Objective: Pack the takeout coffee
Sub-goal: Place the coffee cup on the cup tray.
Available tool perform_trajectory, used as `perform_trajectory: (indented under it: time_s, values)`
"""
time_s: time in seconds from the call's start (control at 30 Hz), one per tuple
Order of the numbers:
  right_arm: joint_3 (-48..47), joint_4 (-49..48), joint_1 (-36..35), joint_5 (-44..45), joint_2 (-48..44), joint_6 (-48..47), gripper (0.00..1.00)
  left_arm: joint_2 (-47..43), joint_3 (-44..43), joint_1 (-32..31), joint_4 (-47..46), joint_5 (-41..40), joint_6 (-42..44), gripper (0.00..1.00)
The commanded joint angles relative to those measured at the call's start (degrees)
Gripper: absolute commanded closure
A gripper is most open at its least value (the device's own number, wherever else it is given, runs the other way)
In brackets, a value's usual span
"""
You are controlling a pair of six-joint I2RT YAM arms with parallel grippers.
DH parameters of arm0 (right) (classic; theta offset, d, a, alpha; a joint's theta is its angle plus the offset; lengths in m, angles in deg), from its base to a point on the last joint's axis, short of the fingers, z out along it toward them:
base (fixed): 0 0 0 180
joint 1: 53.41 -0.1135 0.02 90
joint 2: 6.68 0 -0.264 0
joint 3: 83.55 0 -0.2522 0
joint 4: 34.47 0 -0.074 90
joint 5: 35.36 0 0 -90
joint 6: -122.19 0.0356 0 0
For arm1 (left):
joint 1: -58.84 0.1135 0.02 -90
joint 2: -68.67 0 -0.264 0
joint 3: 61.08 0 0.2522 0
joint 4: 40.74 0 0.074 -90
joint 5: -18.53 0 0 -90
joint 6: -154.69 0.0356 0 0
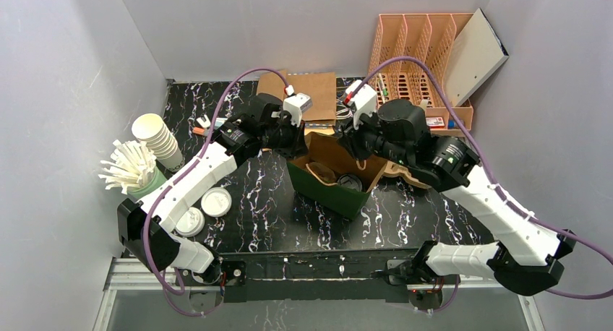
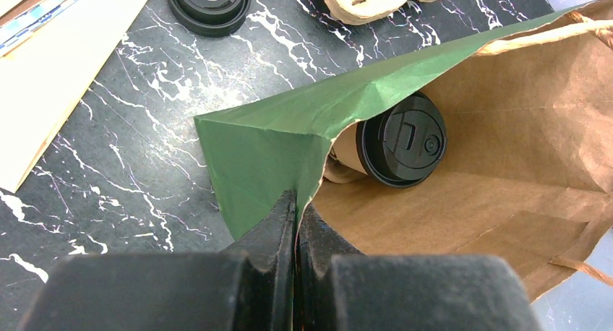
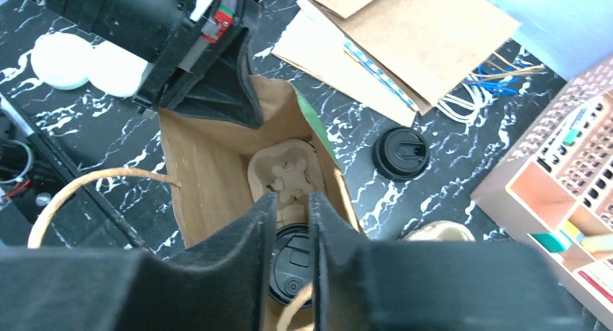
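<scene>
Pinching the rim of the paper bag [image 2: 275, 150] with the left pincer [image 2: 296, 217], closed flat on the green edge at the far left corner, so that the mouth gapes. Hovering above that mouth with the right pincer [image 3: 293, 201], opened only part way, with nothing seen between its two fingers. Found in the middle of the desk [image 1: 267, 226], between both arms, with the green side turned to the near edge.

Already inside, at the bottom: one coffee cup [image 2: 402, 137] with a black lid turned up toward the mouth, touching a pulp cup carrier [image 3: 283, 170] on its left side. Cannot tell whether seated in the carrier or only beside it. Outside, behind the bag, one spare black lid [image 3: 400, 152] lying on the desk.

Judging the handling: thin paper, very light, soft, quick to crease and probably to tear at a pinched corner. Better to take hold at the folded rim or at the twine handle [image 3: 79, 183], and to pull gently, never sideways against the other grip. For the cup, probably heavier if filled, with a wall that gives under a squeeze and a lid that may pop off. Better to grasp around the body under the lid, with moderate force, and to hold it upright. For the carrier, light and fairly stiff, yet crumbly at the edges; best to lift it from the middle ridge.
</scene>
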Motion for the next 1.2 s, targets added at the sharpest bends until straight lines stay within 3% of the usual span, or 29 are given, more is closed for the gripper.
perform_trajectory:
  time_s: [0.0,0.1,0.33,0.5,1.17]
  values:
    - [-1.8,-1.6,-0.1,-4.4,2.8,-4.0,0.76,-1.5,0.1,-0.3,-0.4,0.5,0.8,1.00]
    - [0.3,-0.5,-0.1,-5.2,4.0,-5.2,0.99,-1.6,0.0,-0.4,-0.4,0.2,1.0,1.00]
    - [8.6,0.3,-0.2,-5.0,5.0,-10.7,0.99,-1.8,-0.2,-0.5,-0.3,0.0,1.0,1.00]
    - [17.1,-4.6,-0.3,-1.8,3.4,-14.1,0.99,-2.0,-0.7,-0.5,-0.7,-1.5,1.4,1.00]
    - [32.3,-10.0,-0.7,2.2,-5.4,-12.8,0.99,-3.1,-4.4,-1.0,-2.8,-6.1,3.2,1.00]
